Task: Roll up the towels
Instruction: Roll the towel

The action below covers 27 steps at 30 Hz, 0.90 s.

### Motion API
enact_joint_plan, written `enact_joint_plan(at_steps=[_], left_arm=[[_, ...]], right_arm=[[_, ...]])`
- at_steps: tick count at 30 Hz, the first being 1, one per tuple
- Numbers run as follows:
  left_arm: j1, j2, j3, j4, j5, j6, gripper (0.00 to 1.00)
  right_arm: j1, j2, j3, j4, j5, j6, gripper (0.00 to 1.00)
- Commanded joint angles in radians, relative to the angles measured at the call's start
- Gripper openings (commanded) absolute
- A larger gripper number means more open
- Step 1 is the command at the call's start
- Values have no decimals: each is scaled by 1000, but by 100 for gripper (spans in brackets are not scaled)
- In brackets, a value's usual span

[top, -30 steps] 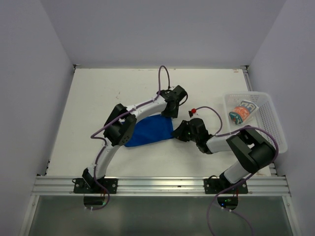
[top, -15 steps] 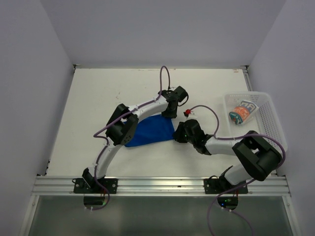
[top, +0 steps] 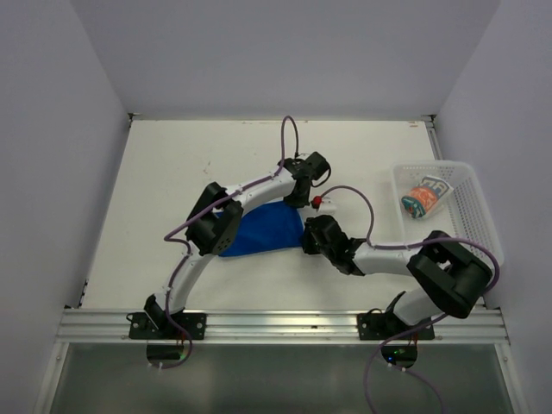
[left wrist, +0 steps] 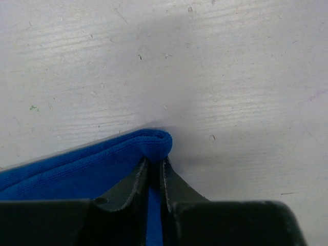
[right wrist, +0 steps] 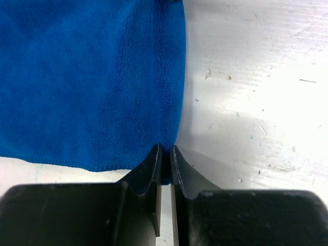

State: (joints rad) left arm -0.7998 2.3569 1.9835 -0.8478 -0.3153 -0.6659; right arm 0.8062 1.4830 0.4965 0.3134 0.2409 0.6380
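Observation:
A plain blue towel [top: 263, 229] lies flat on the white table, partly under the left arm. My left gripper [top: 296, 200] is shut on the towel's far right corner; in the left wrist view the folded blue edge [left wrist: 148, 143] bulges just past the pinching fingertips [left wrist: 155, 165]. My right gripper [top: 307, 237] is shut on the near right corner, where the blue towel [right wrist: 92, 82] runs into the narrow gap between its jaws [right wrist: 165, 149]. A patterned orange, grey-blue and white towel [top: 423, 198] sits rolled up in the basket.
A white mesh basket [top: 470, 207] stands at the table's right edge. Purple cables [top: 345, 191] loop above both wrists. Walls close in the table on the left, back and right. An aluminium rail [top: 276, 323] runs along the near edge.
The right arm slid left until its gripper reached the towel's near right corner. Both grippers' jaws closed onto the blue towel. The left arm barely moved.

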Motion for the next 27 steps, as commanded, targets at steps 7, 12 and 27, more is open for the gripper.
enact_joint_plan(at_steps=[7, 12, 27], left_arm=[[17, -94, -152, 197, 14, -38, 0], [27, -176, -276, 352, 59, -52, 0], [85, -314, -443, 584, 254, -95, 0]], right_arm=[[169, -66, 40, -256, 245, -52, 1], [218, -63, 94, -359, 307, -83, 0], [321, -40, 166, -494, 495, -83, 0]])
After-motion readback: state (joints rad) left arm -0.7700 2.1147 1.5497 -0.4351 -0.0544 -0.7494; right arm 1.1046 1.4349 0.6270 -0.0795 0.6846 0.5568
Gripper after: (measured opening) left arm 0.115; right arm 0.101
